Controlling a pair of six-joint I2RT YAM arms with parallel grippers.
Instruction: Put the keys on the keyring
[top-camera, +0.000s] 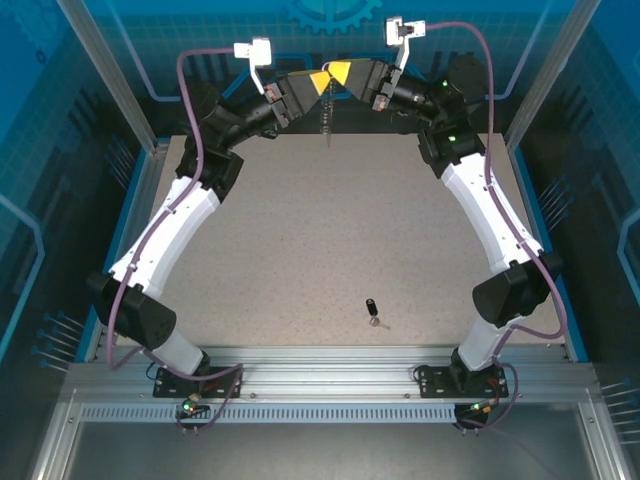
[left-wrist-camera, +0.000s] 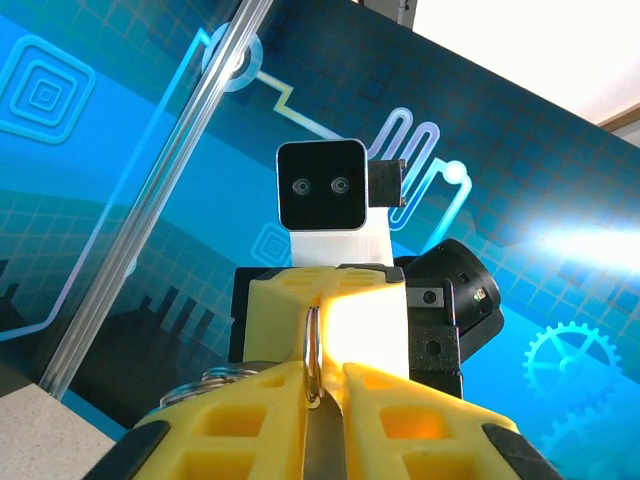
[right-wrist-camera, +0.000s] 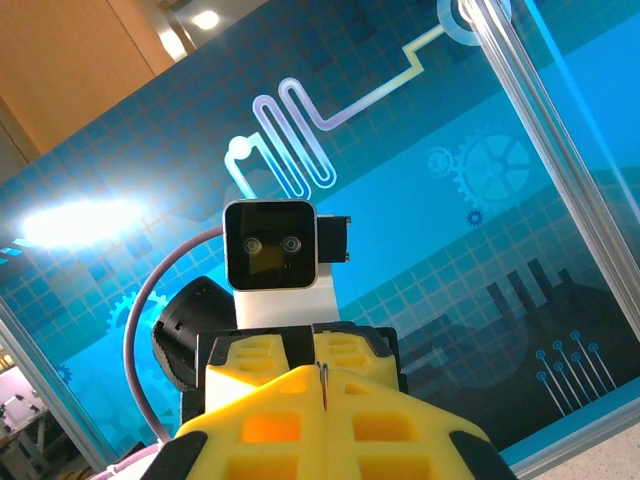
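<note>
Step, as I read it: keyring being readied in the air, key not yet touched. The left arm reaches up and across to the far edge, with the left hand (top-camera: 319, 83) tipped inward. Its fingers are narrow, with the keyring (left-wrist-camera: 313, 360) edge-on in the slot between them. It looks pinched, though my wrist view is too tight to be sure the pads bite. The beaded chain (top-camera: 326, 125) hangs straight down from where the hands meet, above the worktop (top-camera: 300, 230). The right arm mirrors the left, right hand (top-camera: 341, 72) nose to nose with the left one. It is closed tight on a thin sliver of metal, I take it the same ring. The key (top-camera: 373, 310) lies alone on the worktop near the front, right of centre, well apart from both hands. Next move: one hand lets go and goes down for that tiny key, while the other holds the ring steady with its gate reachable.
</note>
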